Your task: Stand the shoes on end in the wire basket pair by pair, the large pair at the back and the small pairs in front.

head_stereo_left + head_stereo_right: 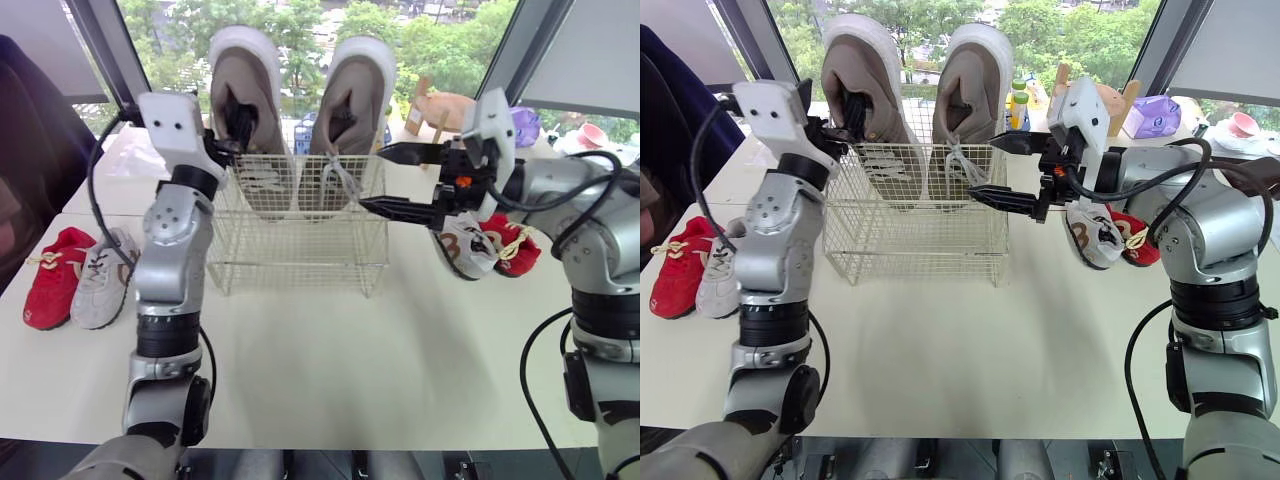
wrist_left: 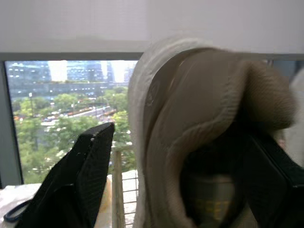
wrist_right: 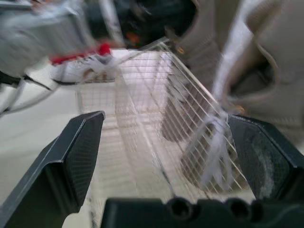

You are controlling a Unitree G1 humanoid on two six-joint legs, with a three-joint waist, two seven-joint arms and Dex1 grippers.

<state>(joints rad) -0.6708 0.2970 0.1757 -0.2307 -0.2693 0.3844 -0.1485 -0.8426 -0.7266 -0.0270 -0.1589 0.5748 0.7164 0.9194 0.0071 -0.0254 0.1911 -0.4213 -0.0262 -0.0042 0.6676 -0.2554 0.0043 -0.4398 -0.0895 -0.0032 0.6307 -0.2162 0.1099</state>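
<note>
two large shoes (image 1: pixel 355 90) fill basket (image 1: pixel 300 250) back | right pincer (image 1: pixel 371 178) wide by rim

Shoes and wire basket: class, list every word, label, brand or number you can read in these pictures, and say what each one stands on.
No text can be read for certain.
Large beige shoe: yellowish print on its insole, too blurred to read.
Small white shoe right of the wire basket: brown marking on its side, not legible as a letter or number.
</note>
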